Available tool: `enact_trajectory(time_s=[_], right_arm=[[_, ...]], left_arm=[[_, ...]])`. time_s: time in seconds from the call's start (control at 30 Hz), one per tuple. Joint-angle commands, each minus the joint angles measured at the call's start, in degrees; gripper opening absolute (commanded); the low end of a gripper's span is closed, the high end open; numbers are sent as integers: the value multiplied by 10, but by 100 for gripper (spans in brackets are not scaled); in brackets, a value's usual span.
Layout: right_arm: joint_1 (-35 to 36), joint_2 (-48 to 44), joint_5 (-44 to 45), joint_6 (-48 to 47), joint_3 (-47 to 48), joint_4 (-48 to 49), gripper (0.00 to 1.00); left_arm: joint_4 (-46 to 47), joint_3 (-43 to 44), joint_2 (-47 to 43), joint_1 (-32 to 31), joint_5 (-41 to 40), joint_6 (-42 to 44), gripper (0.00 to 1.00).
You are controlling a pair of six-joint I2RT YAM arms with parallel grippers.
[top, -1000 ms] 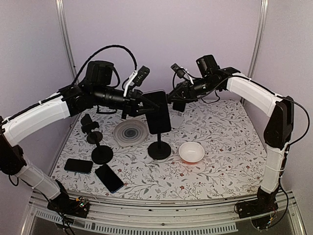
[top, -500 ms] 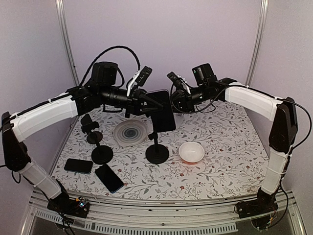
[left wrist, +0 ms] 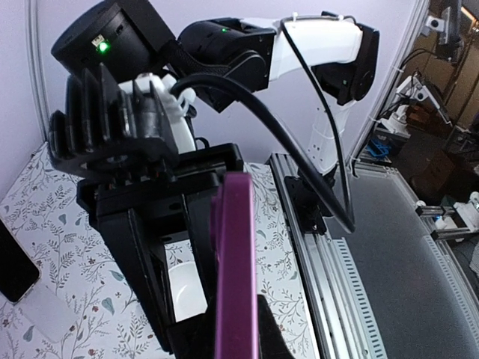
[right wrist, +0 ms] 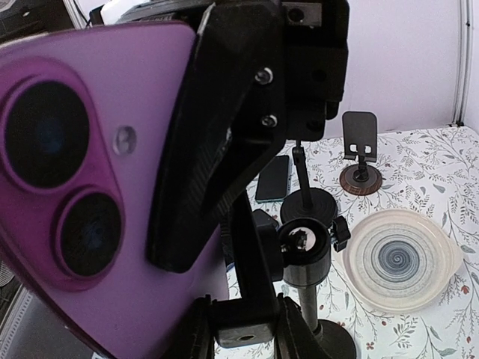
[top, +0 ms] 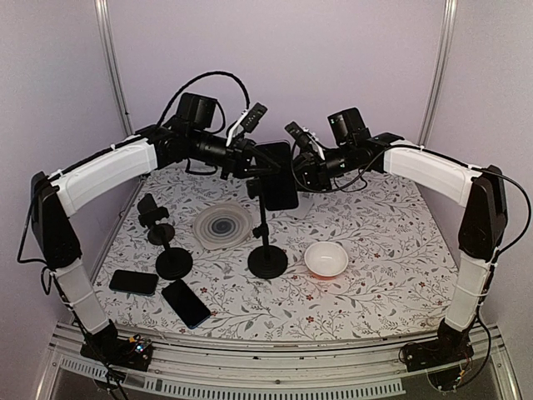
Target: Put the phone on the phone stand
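The purple phone point(top: 277, 175) hangs upright above the table, its screen toward the top camera and its twin-lens back point(right wrist: 75, 187) filling the right wrist view. My left gripper point(top: 254, 162) is shut on it; in the left wrist view only its thin edge point(left wrist: 236, 262) shows between the fingers. The black phone stand has a round base point(top: 268, 262), a thin pole and a ball joint point(right wrist: 303, 247). My right gripper point(top: 301, 177) is shut on the stand's black holder bracket point(right wrist: 251, 299), just behind the phone. Whether the phone sits in the holder is hidden.
A white bowl point(top: 326, 259) lies right of the stand's base and a clear round lid point(top: 222, 225) left of it. Two more stands point(top: 155, 218) point(top: 173, 260) and two dark phones point(top: 133, 282) point(top: 185, 303) occupy the front left. Walls close in on three sides.
My left arm has swung back, carrying the phone slightly backward and to the right. The right gripper shifted left early on, then held still on the bracket.
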Motion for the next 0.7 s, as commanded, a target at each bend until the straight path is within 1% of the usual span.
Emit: enact_trajectory(time_s=[0.0,0.2,0.43,0.67], right_arm=[[10,-11,2,10,5,-30,0],[11,-19,6,5,-1,-37,0],[11,-30,13,-1,-6,-44,0],[0,-57,17,-5,-18,-47,0]], left_arm=[[-29,24,10,25,15,21,0],[-82,6,5,46,-1,42,0],[-147,-22,-20,54,-98,59,0],[-175,-69,-64,54,-158,47,0]])
